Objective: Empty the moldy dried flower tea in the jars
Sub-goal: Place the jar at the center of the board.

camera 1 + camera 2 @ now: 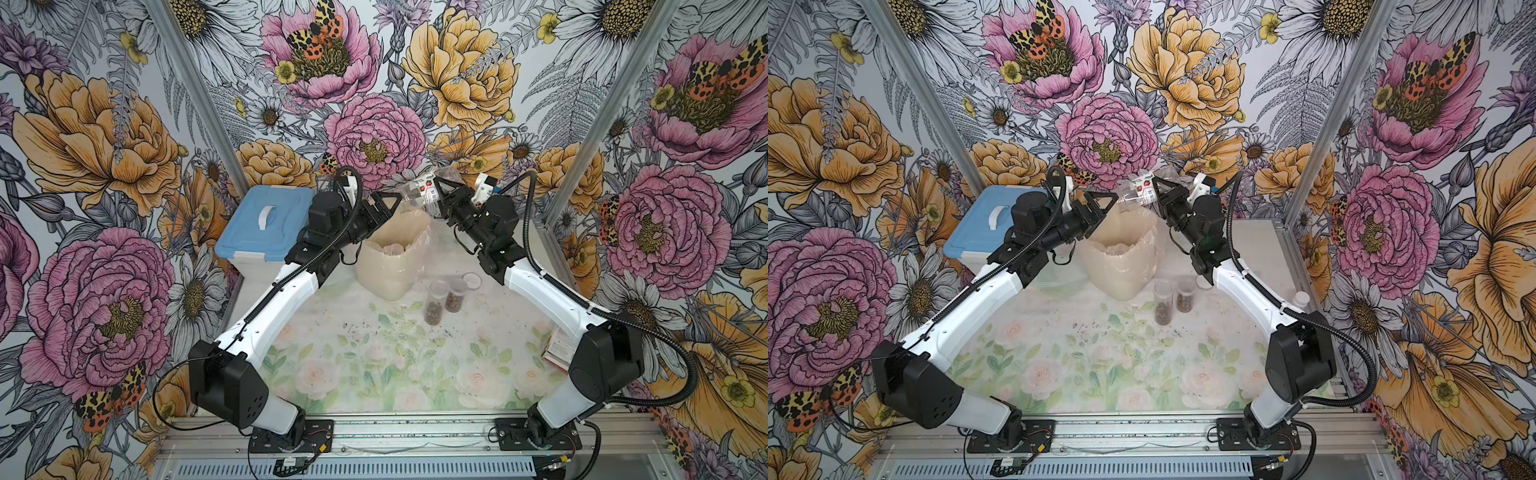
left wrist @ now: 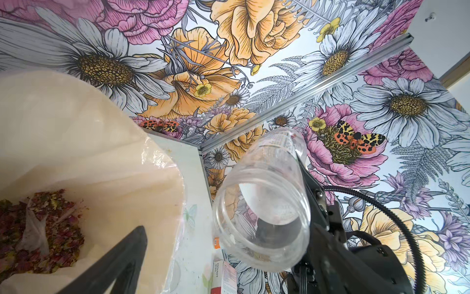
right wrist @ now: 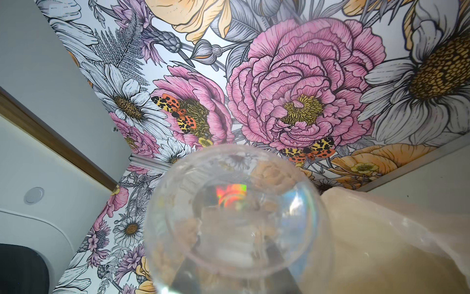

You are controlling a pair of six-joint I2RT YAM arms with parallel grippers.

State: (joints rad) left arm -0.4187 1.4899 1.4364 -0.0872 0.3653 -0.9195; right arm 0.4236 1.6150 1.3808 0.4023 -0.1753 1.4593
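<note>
Clear plastic labelled jar, red-and-white print unreadable, clamped in the right jaws above the lined bin, long axis tipped near level, mouth toward the wide-apart left jaws; apparently emptied. Dried flower tea lies in the bin; two part-filled jars stand mid-desk, nearer the right arm.

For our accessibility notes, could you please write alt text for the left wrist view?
A clear labelled jar, apparently empty, is held nearly level, mouth toward the camera, in the right pincer beside an open cream bag holding dried reddish flower tea. Floral wallpaper fills the background.
</note>
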